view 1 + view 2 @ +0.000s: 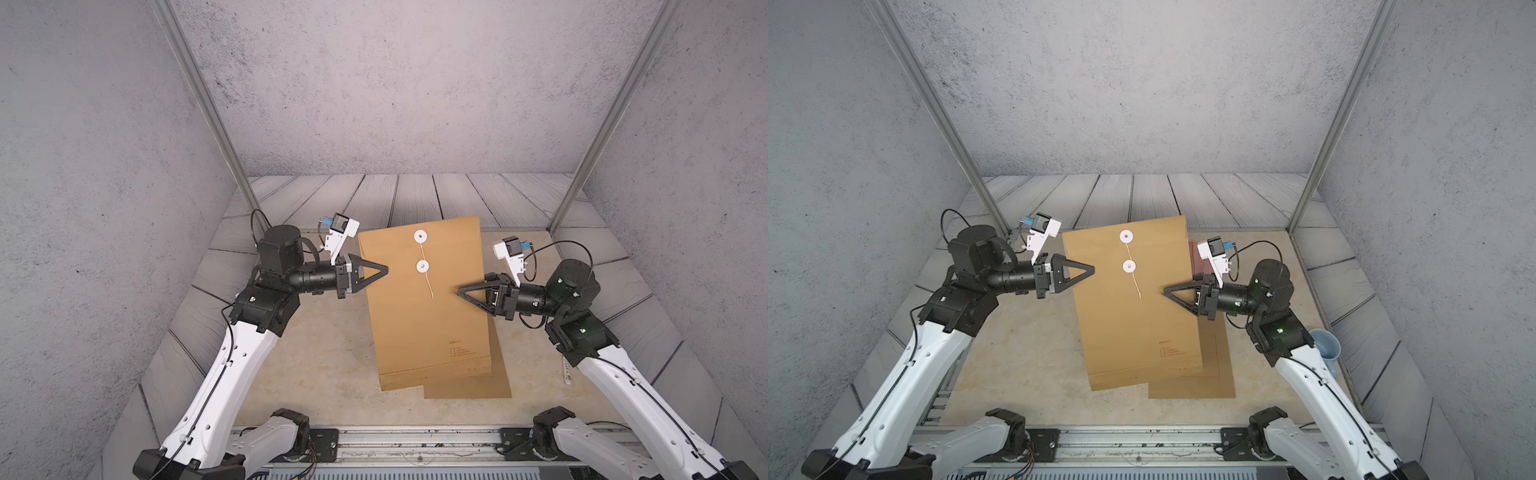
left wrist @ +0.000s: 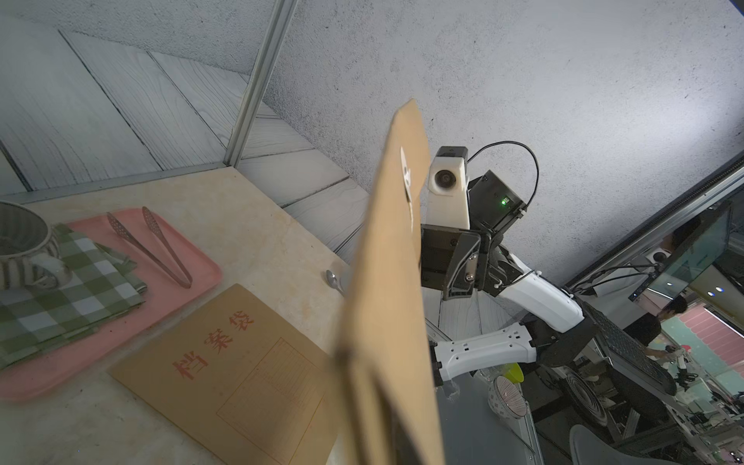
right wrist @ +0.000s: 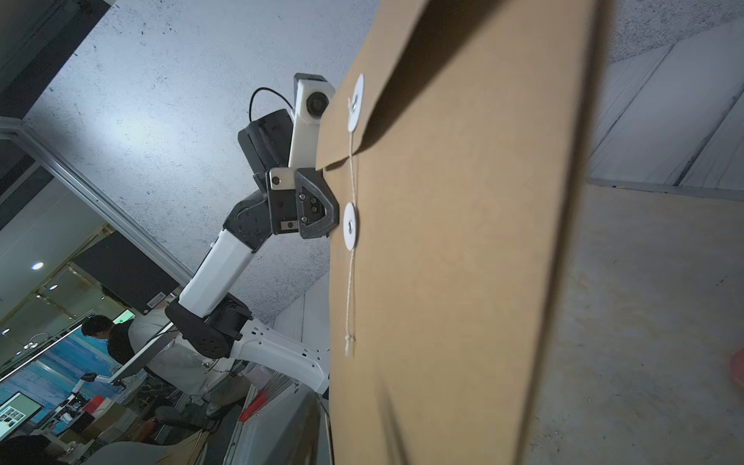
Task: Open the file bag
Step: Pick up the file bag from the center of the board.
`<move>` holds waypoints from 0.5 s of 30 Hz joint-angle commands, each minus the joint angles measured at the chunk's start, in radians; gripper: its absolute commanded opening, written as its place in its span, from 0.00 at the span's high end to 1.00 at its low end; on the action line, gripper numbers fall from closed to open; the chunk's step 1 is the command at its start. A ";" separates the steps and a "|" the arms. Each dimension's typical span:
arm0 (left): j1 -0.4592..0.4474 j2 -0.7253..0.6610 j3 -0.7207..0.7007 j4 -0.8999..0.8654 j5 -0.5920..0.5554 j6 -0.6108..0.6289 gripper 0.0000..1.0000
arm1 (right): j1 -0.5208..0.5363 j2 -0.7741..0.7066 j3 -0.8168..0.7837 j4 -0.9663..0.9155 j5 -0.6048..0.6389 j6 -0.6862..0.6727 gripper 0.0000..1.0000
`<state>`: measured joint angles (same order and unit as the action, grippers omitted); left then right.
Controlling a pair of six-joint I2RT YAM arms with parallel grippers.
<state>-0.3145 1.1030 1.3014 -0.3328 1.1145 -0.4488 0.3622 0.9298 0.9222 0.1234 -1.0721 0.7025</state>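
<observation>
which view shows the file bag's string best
The right wrist view: the string runs close and sharp past both discs to its knot. Both top views show it small; the left wrist view sees the file bag edge-on, string unseen.

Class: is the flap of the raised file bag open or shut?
Shut: the flap lies folded down on the file bag, and the string links both discs.

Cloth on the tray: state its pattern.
The cloth is a green and white check, clearest in the left wrist view.
</observation>
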 commanded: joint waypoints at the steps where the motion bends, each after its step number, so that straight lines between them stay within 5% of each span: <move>1: 0.009 0.007 0.045 -0.021 0.014 0.044 1.00 | -0.006 -0.021 0.000 -0.019 -0.025 -0.016 0.69; 12: 0.017 0.015 -0.055 0.218 0.035 -0.138 0.97 | -0.005 -0.039 -0.009 0.032 -0.028 0.028 1.00; 15: 0.020 -0.001 -0.141 0.428 0.026 -0.321 0.50 | -0.006 -0.033 -0.014 0.083 -0.025 0.067 1.00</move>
<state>-0.3058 1.1175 1.2175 -0.1238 1.1366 -0.5957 0.3576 0.9051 0.9176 0.1322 -1.0760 0.7284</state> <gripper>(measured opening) 0.402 0.047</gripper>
